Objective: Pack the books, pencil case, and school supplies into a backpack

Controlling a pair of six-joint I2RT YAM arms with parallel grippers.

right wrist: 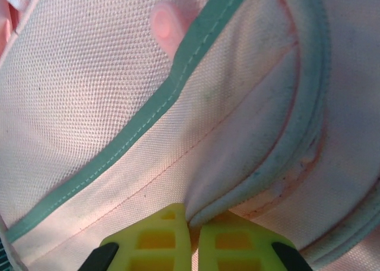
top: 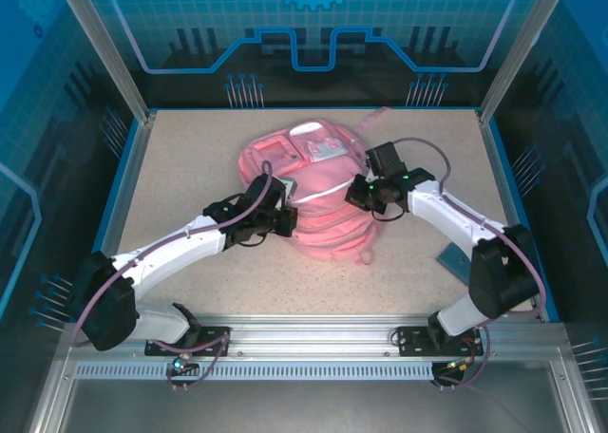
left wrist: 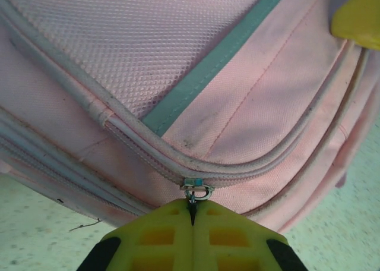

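Centrally on the table (top: 180,167), a little nearer its far edge, lies the pink backpack (top: 318,181), front face up. My left gripper (left wrist: 192,210) has its yellow jaws pressed together on the small metal zipper pull (left wrist: 196,191) at a curved pocket seam. My right gripper (right wrist: 191,216) pinches a ridge of the backpack's pink fabric beside the zipper piping, jaws almost touching.
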